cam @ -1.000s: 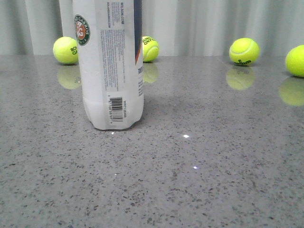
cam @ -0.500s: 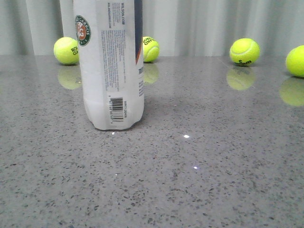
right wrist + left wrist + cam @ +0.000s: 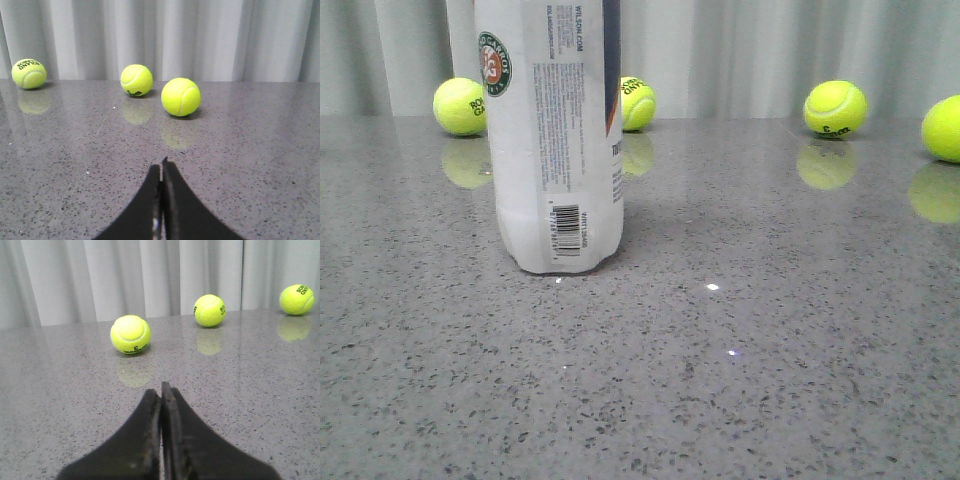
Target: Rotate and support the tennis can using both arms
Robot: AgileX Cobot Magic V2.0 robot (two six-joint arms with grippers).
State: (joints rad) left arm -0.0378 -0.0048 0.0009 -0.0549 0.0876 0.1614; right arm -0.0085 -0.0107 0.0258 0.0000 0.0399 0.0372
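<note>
The tennis can (image 3: pixel 555 150) stands upright on the grey speckled table (image 3: pixel 740 360), left of centre in the front view. It is white, with a round green-orange badge, small print, a barcode near its base and a navy panel at its right side. Its top runs out of the frame. Neither arm shows in the front view. My left gripper (image 3: pixel 161 389) is shut with nothing between its fingers, low over bare table, and the can is absent from that wrist view. My right gripper (image 3: pixel 162 166) is shut and empty too, with no can in its view.
Several yellow tennis balls lie along the table's back by the white curtain: one (image 3: pixel 459 106) left of the can, one (image 3: pixel 637 102) just behind it, one (image 3: pixel 835 108) and one (image 3: pixel 942 128) at the right. Ahead of the left gripper lies a ball (image 3: pixel 130 334), ahead of the right a ball (image 3: pixel 181 96).
The picture has shifted a few pixels to the right since a second ago. The can still stands upright in the same spot.
</note>
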